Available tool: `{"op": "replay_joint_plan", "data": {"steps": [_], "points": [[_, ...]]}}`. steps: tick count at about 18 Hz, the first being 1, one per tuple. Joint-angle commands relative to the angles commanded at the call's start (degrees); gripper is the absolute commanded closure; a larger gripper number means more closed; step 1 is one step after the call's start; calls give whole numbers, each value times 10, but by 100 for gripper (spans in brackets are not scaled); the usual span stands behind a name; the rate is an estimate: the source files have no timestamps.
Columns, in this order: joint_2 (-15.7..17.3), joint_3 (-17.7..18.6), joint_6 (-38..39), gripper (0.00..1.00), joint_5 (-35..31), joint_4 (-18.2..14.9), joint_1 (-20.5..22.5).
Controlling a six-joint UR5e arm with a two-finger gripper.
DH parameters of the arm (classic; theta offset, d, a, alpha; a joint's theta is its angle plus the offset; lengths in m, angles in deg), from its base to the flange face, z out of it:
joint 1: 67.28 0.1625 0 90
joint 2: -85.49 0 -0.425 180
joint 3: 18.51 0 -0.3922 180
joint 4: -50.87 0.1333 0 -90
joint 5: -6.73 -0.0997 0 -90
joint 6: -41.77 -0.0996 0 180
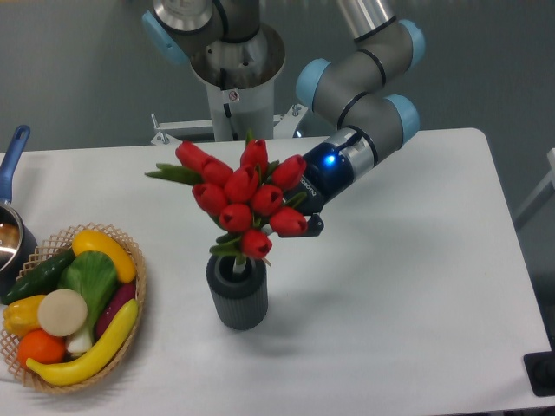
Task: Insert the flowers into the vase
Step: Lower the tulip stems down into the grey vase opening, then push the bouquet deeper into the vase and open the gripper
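Observation:
The flowers [245, 195], a bunch of red tulips with green leaves, stand upright over the vase [237, 295], a short dark grey ribbed cylinder near the table's middle. Their stems reach down into the vase's round mouth, and the lowest bud sits just above the rim. My gripper [299, 217] comes in from the right behind the buds and is shut on the flowers; most of its fingers are hidden by the blooms.
A wicker basket [137, 286] with a banana, a green leafy vegetable, an orange and other produce sits at the front left. A pot with a blue handle [12, 156] is at the left edge. The arm's base [232, 61] stands behind the table.

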Motion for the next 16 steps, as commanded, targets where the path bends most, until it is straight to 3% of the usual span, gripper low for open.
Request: {"op": "replay_joint_plan", "data": {"steps": [16], "points": [[-29, 4, -11, 81, -5, 1, -15]]}}
